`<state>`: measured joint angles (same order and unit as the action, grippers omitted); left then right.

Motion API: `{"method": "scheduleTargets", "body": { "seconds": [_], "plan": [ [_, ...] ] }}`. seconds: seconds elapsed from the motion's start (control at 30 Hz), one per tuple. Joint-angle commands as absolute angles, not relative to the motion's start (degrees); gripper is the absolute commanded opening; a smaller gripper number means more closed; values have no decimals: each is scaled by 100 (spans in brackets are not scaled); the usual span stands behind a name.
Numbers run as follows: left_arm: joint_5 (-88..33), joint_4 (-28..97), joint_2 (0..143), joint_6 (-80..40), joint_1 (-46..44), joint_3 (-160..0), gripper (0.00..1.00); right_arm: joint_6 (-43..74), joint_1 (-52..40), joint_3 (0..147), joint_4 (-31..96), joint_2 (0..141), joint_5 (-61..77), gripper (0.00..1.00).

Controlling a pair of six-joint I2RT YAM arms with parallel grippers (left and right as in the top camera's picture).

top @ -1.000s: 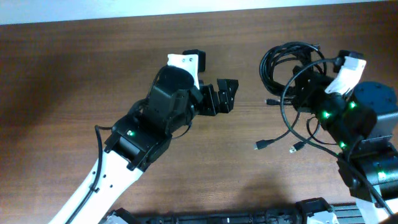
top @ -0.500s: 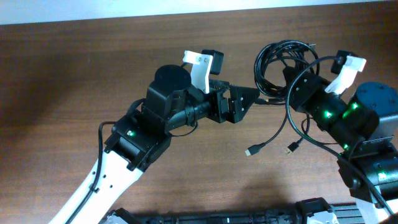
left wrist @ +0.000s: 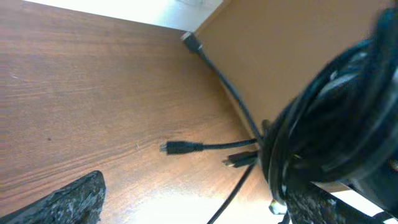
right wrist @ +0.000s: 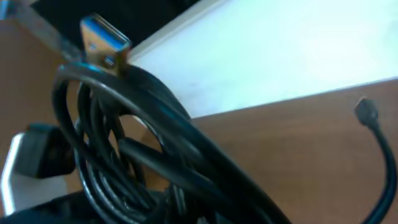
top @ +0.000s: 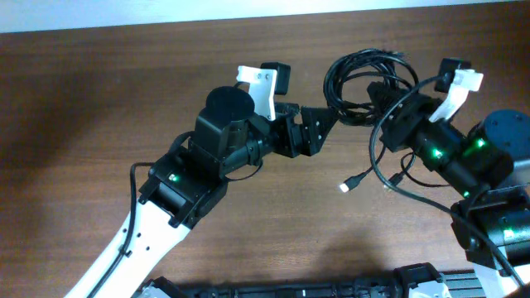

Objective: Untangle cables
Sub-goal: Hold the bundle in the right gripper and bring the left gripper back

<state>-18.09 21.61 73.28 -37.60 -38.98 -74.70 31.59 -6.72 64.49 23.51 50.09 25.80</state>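
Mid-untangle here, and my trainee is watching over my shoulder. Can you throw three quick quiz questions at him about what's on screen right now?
1. True or false: the left claw is clamped on the cables.
2. What does the right claw hold? A) nothing B) the coiled cables C) one loose plug only
3. In the right wrist view, what colour is the inside of the USB plug at the top of the coil?

Key: 1 false, it stands open beside the coil. 2 B. 3 blue.

Brown wood-grain table [top: 83, 124], pale white strip [top: 124, 12] along its far edge
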Motion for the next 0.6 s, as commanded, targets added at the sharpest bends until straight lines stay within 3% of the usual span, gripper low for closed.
{"method": "scheduleTargets", "body": {
  "seconds": [0.0,0.2,0.4,0.57],
  "plan": [
    [-1382,2176,7240,-3837,-3883,-7548,92,2714,-668,6473,2154,4936,3216,4],
    [-819,2300,7240,-3841,-3883,-7548,85,2519,-672,6473,1872,4936,3846,4],
    [-1232,2272,7467,-4185,-3883,-7548,92,2381,-672,6473,1686,4939,4180,4],
    [-1369,2471,7465,-4237,-3881,-7548,84,2246,-666,6473,1704,4941,3870,4]
  ]
}}
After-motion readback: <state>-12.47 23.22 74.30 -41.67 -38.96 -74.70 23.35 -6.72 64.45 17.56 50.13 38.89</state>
